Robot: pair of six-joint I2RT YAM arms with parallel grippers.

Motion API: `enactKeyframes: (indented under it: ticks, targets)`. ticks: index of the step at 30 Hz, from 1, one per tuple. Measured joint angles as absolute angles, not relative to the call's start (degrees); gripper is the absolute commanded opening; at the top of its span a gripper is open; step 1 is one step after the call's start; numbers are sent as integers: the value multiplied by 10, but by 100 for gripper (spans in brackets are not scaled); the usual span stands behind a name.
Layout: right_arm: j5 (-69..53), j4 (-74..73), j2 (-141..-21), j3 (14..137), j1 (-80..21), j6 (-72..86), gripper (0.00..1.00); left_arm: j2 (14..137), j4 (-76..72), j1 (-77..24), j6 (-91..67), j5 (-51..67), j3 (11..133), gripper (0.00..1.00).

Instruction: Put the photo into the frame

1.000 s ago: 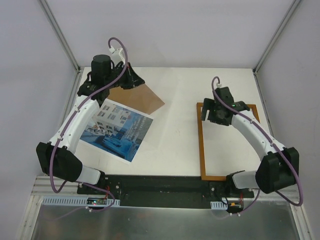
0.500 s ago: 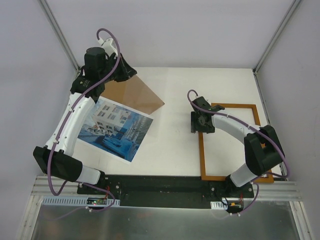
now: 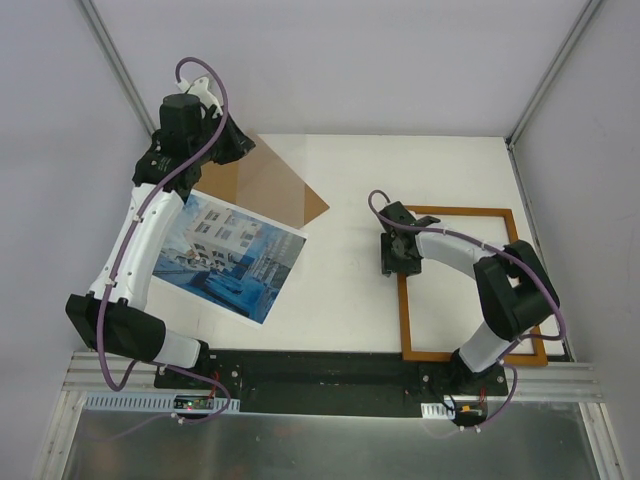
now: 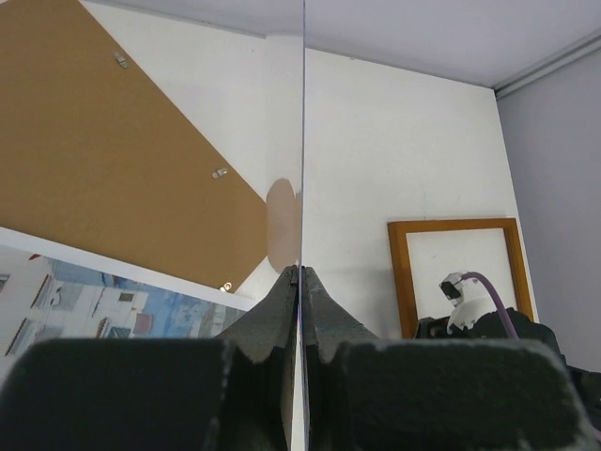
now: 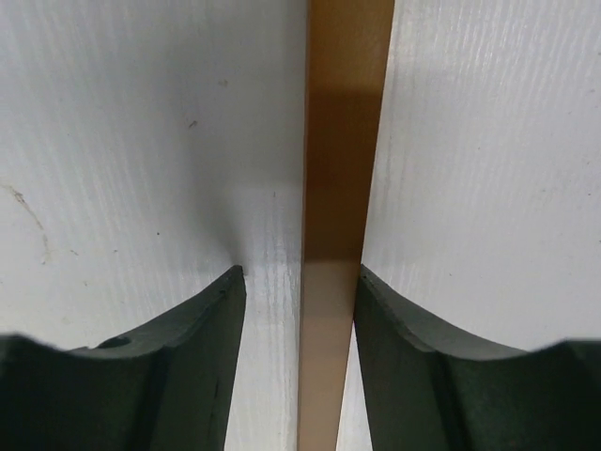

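Your right pincer [image 5: 299, 310] straddles the frame [image 3: 405, 300] rail, fingers part-open on either side; keep it centred before you squeeze. Your left pincer [image 4: 299, 282] is clamped on a clear pane [image 4: 302, 141] held on edge. The photo [image 3: 232, 258] lies flat on the worktop [image 3: 350, 190], left of the frame

The photo [image 3: 232, 258] lies at the worktop's [image 3: 350, 170] left, overlapping the near edge of the backing board [image 3: 285, 190] behind it. The frame [image 3: 470, 285] lies flat at the right, well apart.
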State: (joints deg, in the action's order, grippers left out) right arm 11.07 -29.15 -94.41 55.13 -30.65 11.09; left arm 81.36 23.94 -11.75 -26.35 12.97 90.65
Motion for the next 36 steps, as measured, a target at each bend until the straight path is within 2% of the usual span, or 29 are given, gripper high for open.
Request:
enactKeyframes:
  ticks: [4, 15, 23, 29, 36]
  targets:
    - [108, -288, -945, 551, -308, 110, 40, 813, 248, -107, -263, 128, 906, 0]
    - [106, -293, -946, 556, -310, 105, 1, 794, 260, -96, -261, 128, 895, 0]
    - [95, -371, -938, 659, -313, 104, 1, 783, 263, -89, -261, 123, 887, 0]
    - [72, -418, -913, 805, -318, 108, 1, 773, 267, -81, -258, 112, 872, 0]
    - [-20, -456, -911, 979, -321, 153, 1, 772, 269, -74, -253, 106, 867, 0]
